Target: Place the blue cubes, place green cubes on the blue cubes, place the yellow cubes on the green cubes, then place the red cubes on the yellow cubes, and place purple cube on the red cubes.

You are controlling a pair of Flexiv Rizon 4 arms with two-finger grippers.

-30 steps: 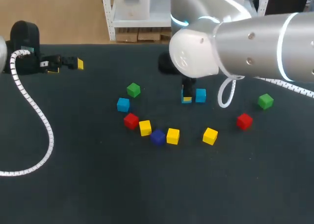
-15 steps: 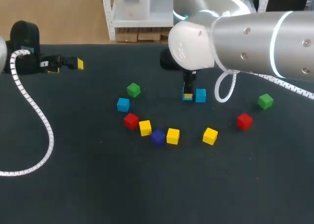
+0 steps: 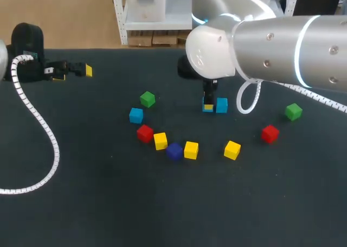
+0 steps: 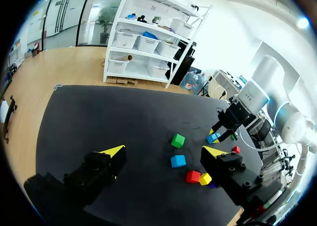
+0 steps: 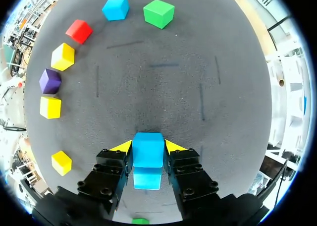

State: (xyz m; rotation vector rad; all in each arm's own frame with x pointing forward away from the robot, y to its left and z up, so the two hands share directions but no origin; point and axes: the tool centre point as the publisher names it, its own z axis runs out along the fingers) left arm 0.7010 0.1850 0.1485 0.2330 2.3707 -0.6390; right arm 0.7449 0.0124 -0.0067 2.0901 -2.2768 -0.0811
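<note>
Toward twelve o'clock on the worktop (image 3: 108,203), the right jaws, pinching a blue cube (image 5: 147,147), now hold it slightly farther back, just beside the neighbouring blue cube (image 3: 222,105) (left jaws spread), so its placement looks near.

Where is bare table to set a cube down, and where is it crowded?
Bare: the table's near strip before the purple cube; the stretch between left end effector and nearest green cube. Crowded: the cube arc around purple, and beside the right end effector's blue cube.

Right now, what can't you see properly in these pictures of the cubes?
Head view: the right arm hides most of the right gripper.
Right wrist view: one green cube is cut off by the black rim.
Left wrist view: the purple cube sits mostly behind the left gripper's finger.
</note>
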